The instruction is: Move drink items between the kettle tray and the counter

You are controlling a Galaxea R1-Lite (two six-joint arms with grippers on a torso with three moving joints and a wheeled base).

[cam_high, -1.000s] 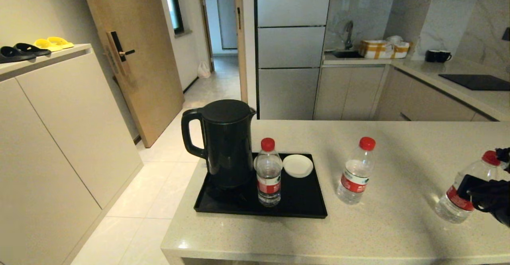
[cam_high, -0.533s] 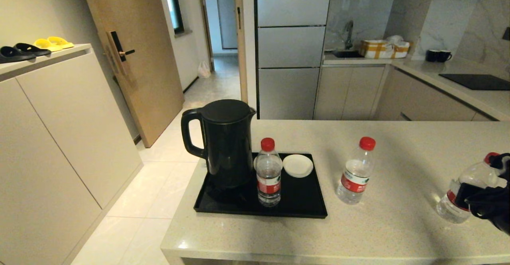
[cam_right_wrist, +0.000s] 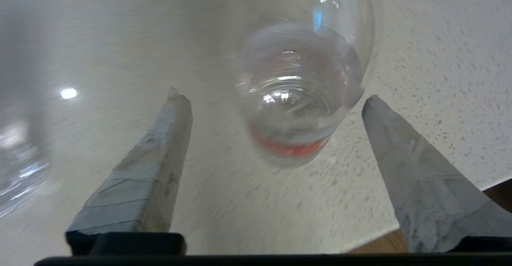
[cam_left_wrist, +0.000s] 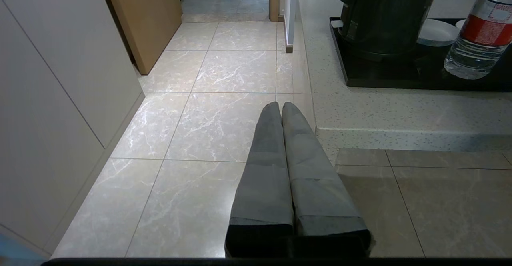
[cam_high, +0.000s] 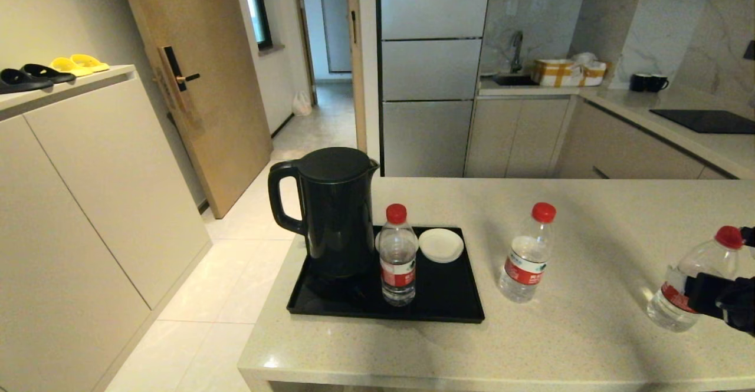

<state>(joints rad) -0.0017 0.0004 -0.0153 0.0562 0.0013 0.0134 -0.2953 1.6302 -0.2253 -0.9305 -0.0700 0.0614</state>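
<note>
Three clear red-capped bottles show in the head view. One bottle (cam_high: 398,262) stands on the black kettle tray (cam_high: 448,297) beside the kettle (cam_high: 333,215). A second bottle (cam_high: 525,259) stands on the beige counter (cam_high: 590,215). The third bottle (cam_high: 684,280) stands on the counter at the far right. My right gripper (cam_high: 716,297) is around it. In the right wrist view that gripper (cam_right_wrist: 273,96) is open, and the bottle (cam_right_wrist: 300,86) lies between its fingers. My left gripper (cam_left_wrist: 281,105) is shut and empty, parked over the floor left of the counter.
A white saucer (cam_high: 440,244) lies on the tray behind the bottle. The counter's front edge runs close below the right gripper. The left wrist view shows the kettle (cam_left_wrist: 384,14), tray (cam_left_wrist: 384,80) and tray bottle (cam_left_wrist: 480,38) near the counter's left edge.
My right gripper has opened wider around the far-right bottle. That bottle's cap now shows fully and it rests on the counter. Nothing else moved.
</note>
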